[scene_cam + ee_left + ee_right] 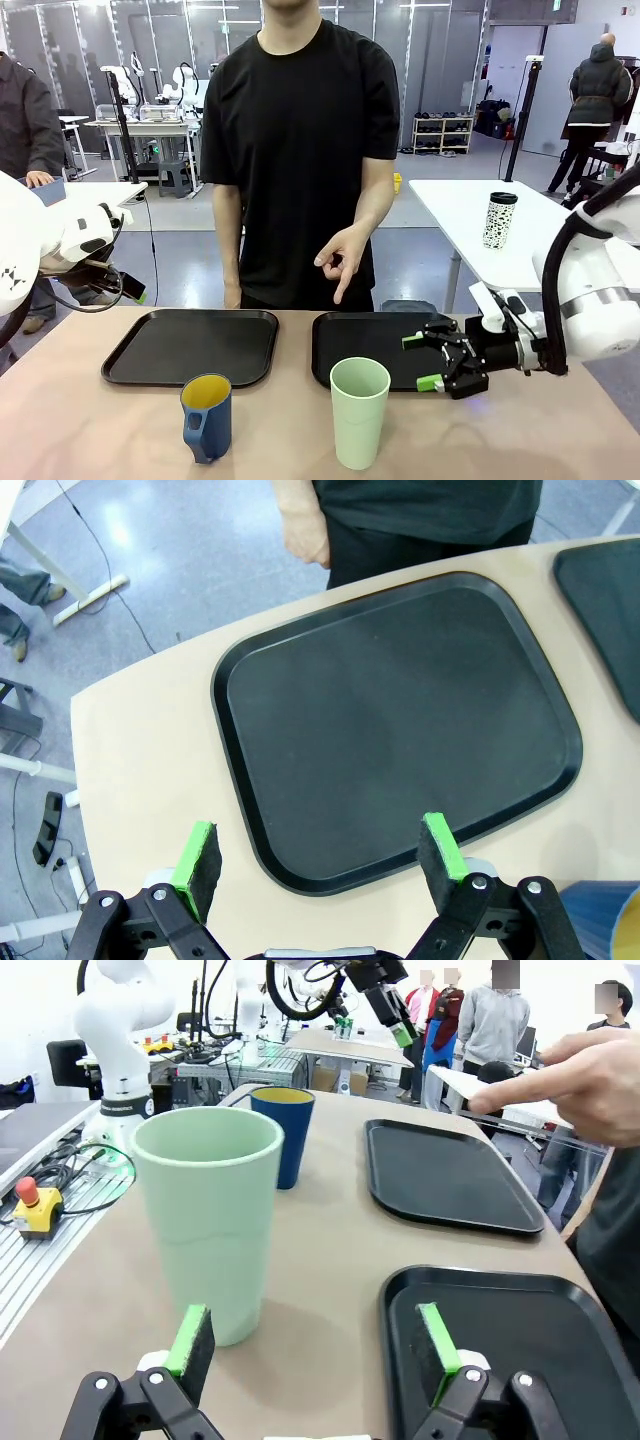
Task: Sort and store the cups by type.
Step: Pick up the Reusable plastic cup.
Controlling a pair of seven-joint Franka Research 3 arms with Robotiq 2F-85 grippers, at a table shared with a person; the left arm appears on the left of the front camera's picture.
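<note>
A tall mint-green tumbler [359, 411] stands upright near the table's front, just ahead of the right black tray [350, 350]. To its left stands a dark blue mug [207, 416] with a yellow inside and a handle. My right gripper [422, 362] hovers open over the right tray's right part, level with the tumbler and a short way to its right. In the right wrist view the tumbler [207, 1220] is close ahead to the left of the open fingers [192, 1345], the mug [282, 1132] behind it. My left gripper [320, 852] is open above the left tray's [400, 710] near edge.
A person stands at the far side, one hand [342, 258] pointing down toward the right tray. The left tray [190, 345] lies bare. A white speckled tumbler [499, 220] with a black lid sits on another table behind.
</note>
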